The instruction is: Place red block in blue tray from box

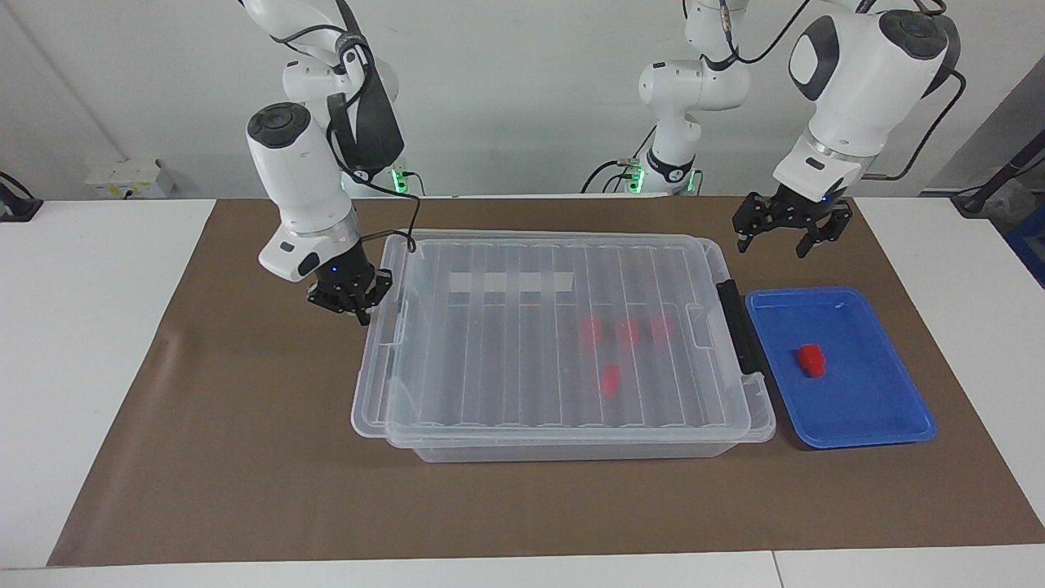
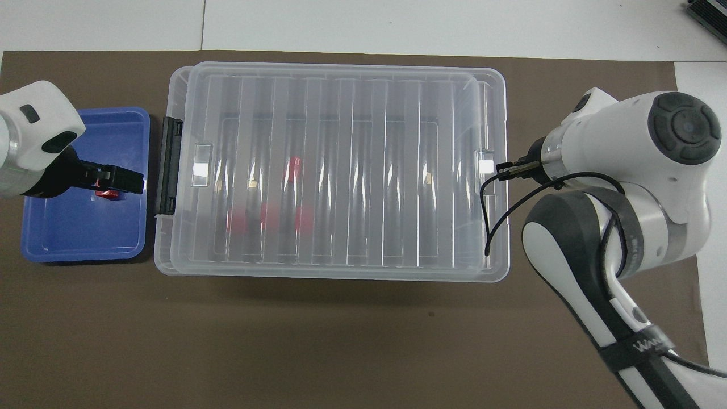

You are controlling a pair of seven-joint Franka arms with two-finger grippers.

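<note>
One red block [image 1: 810, 360] lies in the blue tray [image 1: 865, 404] at the left arm's end. In the overhead view the block [image 2: 104, 193] is partly covered. My left gripper [image 1: 773, 243] hangs open and empty, high over the tray [image 2: 79, 238]. The clear box [image 1: 571, 451] holds several more red blocks [image 1: 610, 378], blurred under its ribbed lid [image 1: 506, 351], which covers nearly the whole box. My right gripper [image 1: 353, 300] is shut, its tips against the lid's end tab [image 2: 484, 165] at the right arm's end. Whether it pinches the tab does not show.
A black handle [image 1: 739, 327] sits on the box's end beside the tray. A whitish tape strip [image 1: 510, 282] shows through the lid. Everything stands on a brown mat [image 1: 245, 474] on the white table.
</note>
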